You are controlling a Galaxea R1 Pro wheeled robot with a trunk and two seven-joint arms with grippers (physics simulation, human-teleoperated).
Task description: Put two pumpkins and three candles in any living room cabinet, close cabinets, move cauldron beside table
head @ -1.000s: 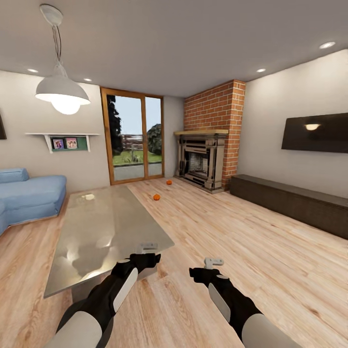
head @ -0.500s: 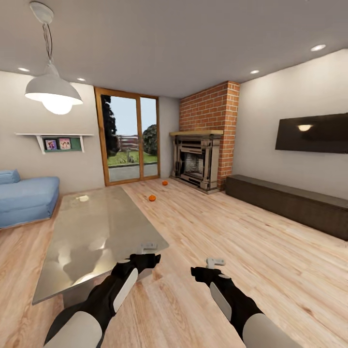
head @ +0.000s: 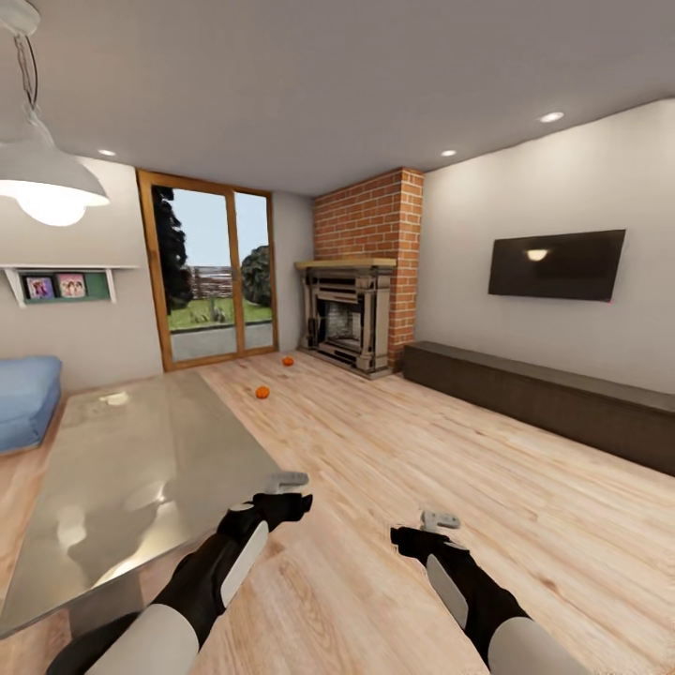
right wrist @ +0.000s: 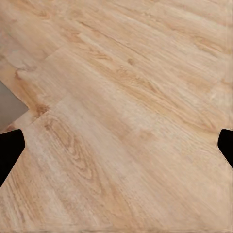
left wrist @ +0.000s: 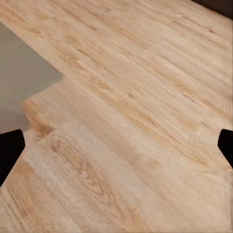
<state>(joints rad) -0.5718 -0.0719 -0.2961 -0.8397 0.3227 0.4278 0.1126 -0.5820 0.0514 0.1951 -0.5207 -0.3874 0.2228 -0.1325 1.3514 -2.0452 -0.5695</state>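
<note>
Beyond table (head: 141, 469), two tiny pumpkins (head: 262, 392)

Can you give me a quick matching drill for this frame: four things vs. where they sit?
Things:
1. pumpkins
2. TV
3. table
4. cabinet

Places:
A. mounted on the right wall
B. on the floor before the fireplace
C. along the foot of the right wall
D. beside the left gripper

Pairs: 1-B, 2-A, 3-D, 4-C
</note>
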